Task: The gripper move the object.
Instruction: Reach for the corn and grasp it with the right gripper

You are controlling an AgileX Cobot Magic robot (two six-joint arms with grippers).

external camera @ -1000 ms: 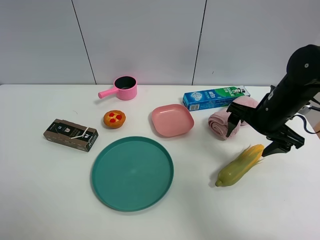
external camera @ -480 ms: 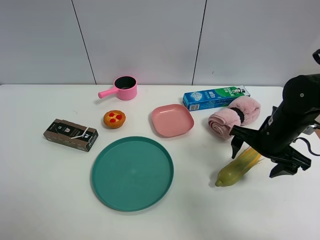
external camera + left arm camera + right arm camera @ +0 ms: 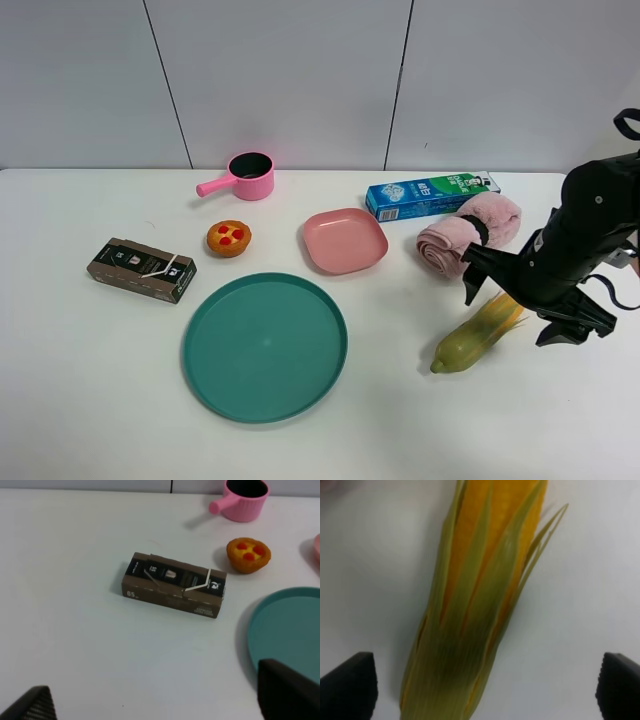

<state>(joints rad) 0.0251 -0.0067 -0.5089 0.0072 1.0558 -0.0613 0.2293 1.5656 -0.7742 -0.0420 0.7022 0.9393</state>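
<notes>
Corn cob [image 3: 478, 336] flat on the white table [image 3: 80, 400], right side, near half, just near of the pink towel roll [image 3: 468, 232] and well right of the teal plate [image 3: 265, 345]; greener blunt end toward near-left, yellower leafy end toward far-right, beneath the arm. Straddled there by the right gripper [image 3: 512, 318], fingers spread wide with one on each side of the cob. Confirmed in the right wrist view: cob [image 3: 480, 605] centred lengthwise, gripper [image 3: 482, 687] with both black fingertips at the outer edges and bare table between each tip and the husk, so no contact yet. Left gripper [image 3: 160, 700] likewise spread, holding nothing, parked over the left side near the brown box [image 3: 174, 585], apparently idle. Step in hand, by judgement: final approach to the grasp, not yet a hold. Next move probably calls for settling a little lower, then closing across the cob's width around its thicker middle, squarely enough that the rounded, tapering body does not roll or squirt out, then a lift. Destination not given by the task; cannot tell.
</notes>
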